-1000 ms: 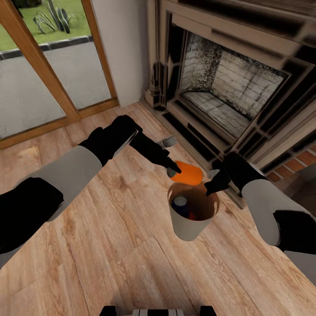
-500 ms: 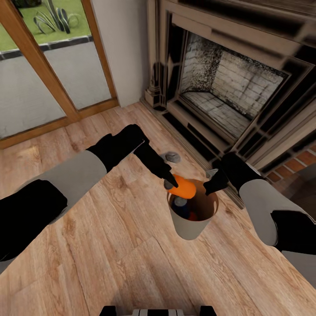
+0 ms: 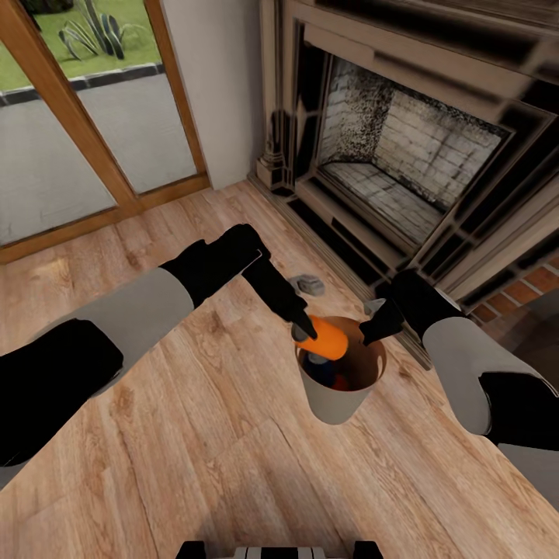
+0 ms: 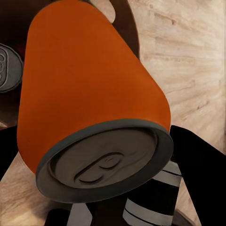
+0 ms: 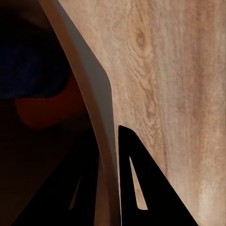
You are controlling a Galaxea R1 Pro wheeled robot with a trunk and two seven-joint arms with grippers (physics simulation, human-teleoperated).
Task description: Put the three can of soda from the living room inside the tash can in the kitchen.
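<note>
So the orange can (image 3: 326, 338) is a plain bright orange cylinder with a dull silvery-grey lid and pull tab, lying tilted on its side right over the far-left part of the bin's mouth. The left claw (image 3: 301, 330) is clamped on its lid end, black fingers (image 4: 155, 197) on either side of the can in the left wrist view, where the can (image 4: 94, 94) takes up most of the picture.

The trash can (image 3: 334, 400) is a small tapered bin, pale grey outside and glossy orange-brown inside. It's off the wood floor (image 3: 194, 435), held up in front of the fireplace (image 3: 404, 163). Down inside the bin sits a dark blue can (image 3: 314, 362) with a silvery top, and a bit of red from another can (image 3: 339, 382) beside it.

The right claw (image 3: 371, 330) is pinched shut on the bin's far-right rim, one finger inside the wall and one outside, which the right wrist view shows clearly at the rim (image 5: 101, 141).

Compared with a second ago, the orange can has come down and toward the bin: it was up beyond the rim, closer to the fireplace, and now it hangs partly across the opening. The left arm has followed it in. The bin and right claw have barely shifted.
</note>
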